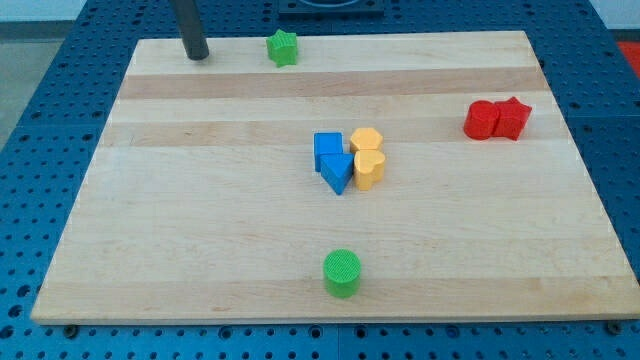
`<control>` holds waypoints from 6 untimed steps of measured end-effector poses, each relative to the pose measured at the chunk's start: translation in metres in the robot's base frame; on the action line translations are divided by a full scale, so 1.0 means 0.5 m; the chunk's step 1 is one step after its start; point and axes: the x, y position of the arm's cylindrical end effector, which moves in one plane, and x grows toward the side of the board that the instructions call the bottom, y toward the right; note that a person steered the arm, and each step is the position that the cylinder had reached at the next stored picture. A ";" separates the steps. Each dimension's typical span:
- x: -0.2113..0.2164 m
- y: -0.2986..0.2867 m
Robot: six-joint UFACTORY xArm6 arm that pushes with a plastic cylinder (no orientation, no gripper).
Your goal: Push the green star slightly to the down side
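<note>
Wood grain runs across the pale desk (200, 250), which sits on a blue pegboard surface (40, 120). The green star (283, 47) lies at the view's top edge of the desk, a little left of the middle. My tip (197, 56) rests on the desk near the view's top left, level with the star and well apart from it on its left side, touching no block. This arm has no fingers, only the dark rod, so there is no opening or holding to tell. Near the middle of the desk four blocks crowd together: a blue cube (327, 147) with a blue triangle-like block (337, 172) just below it, and beside them on the view's right two yellow blocks, the upper yellow block (367, 139) rounded, its exact shape hard to make out, and the lower yellow block (370, 170) heart-like. At the view's right, two red blocks touch side by side, the left red block (482, 119) and the right red block (513, 117), their shapes unclear. A green cylinder (342, 273) stands alone near the view's bottom, about the middle.
</note>
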 end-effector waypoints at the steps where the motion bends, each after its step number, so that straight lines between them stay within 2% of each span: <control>1: -0.050 0.081; 3: -0.055 0.251; 4: -0.054 0.291; 6: 0.001 0.289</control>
